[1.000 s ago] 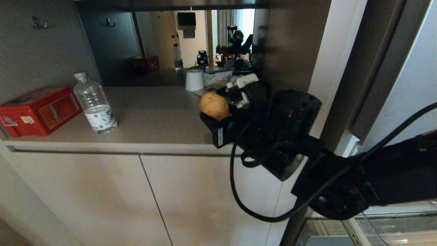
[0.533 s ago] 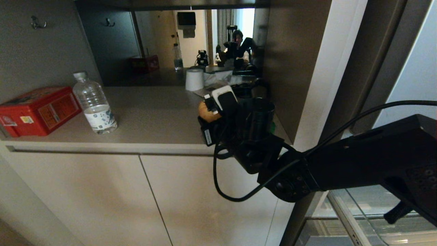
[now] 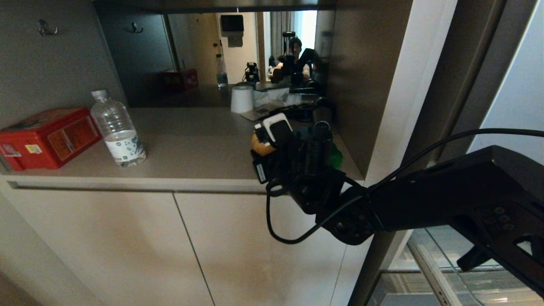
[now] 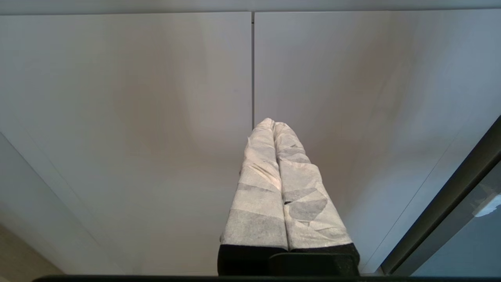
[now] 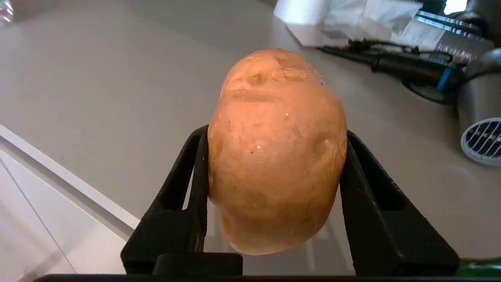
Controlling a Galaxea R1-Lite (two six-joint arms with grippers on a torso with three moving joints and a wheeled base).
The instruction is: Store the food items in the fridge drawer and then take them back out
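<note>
bottle [image 3: 118, 129] right of box [image 3: 47, 137], on counter [image 3: 191, 148]

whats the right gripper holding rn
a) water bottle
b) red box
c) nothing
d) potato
d, the right gripper has its two black fingers pressed against both sides of the tan potato, above the counter.
</note>
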